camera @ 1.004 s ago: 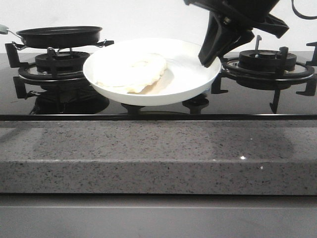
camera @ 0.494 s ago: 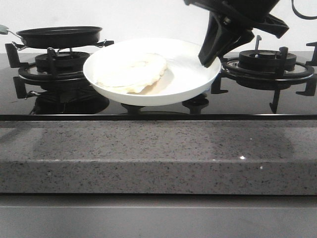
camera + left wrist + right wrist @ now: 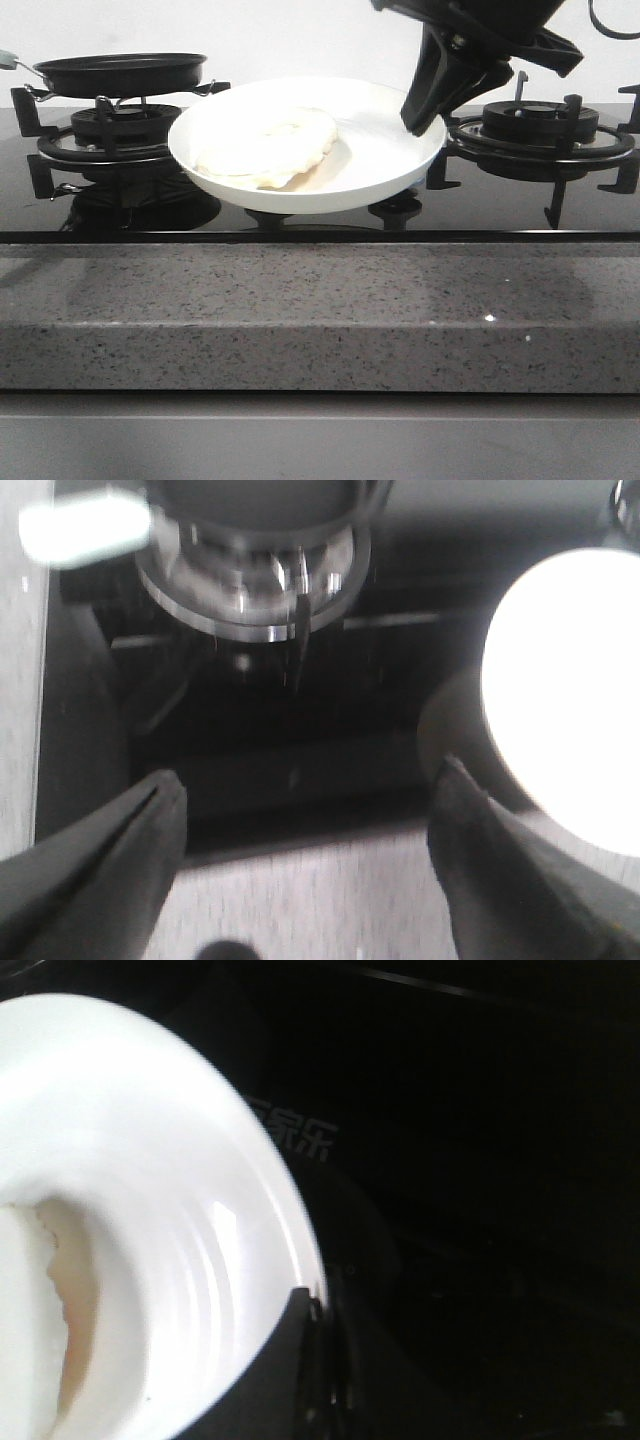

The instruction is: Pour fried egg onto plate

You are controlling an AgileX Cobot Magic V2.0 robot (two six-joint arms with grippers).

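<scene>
Black frying pan [image 3: 118, 72] on left burner, empty as far as visible. Left gripper [image 3: 300, 880] fingers wide apart, holding nothing, above hob front edge. Fried egg [image 3: 268, 146] already lying in plate [image 3: 385, 165], left of centre. Plate tilted, raised off hob. Right gripper [image 3: 425, 112] clamped on plate's right rim. Pour judged done; remaining: set plate down, release.

One plate [image 3: 380, 150], one fried egg [image 3: 268, 145], one frying pan [image 3: 120, 72], two burners [image 3: 540, 125].
</scene>
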